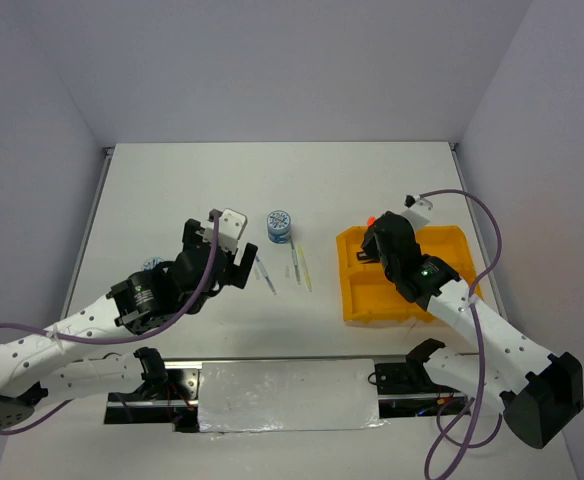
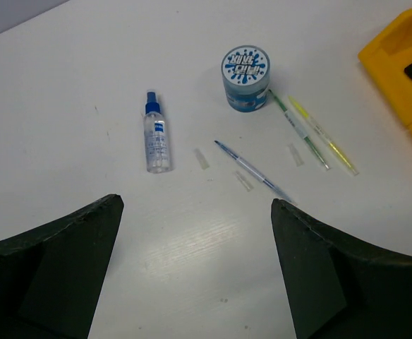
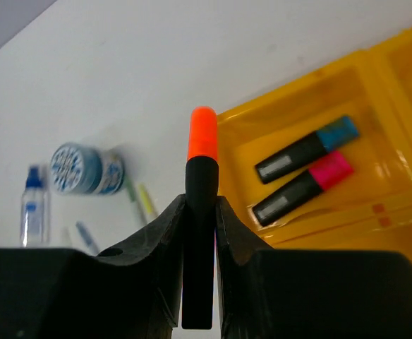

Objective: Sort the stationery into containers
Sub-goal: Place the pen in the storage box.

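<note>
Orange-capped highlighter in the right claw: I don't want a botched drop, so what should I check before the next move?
1. Grip: ok. The right claw is shut on the black body of the orange-capped highlighter, cap sticking out.
2. Target compartment: ok. The blue-capped highlighter and the pink-capped highlighter lie together in one compartment of the tray, with bare floor beside them.
3. Position over that compartment: cannot tell. From above, the orange cap shows at the tray's far left corner.
4. Path clear of the left claw: ok. It is open, hovering by the pens, well apart from the tray.
</note>
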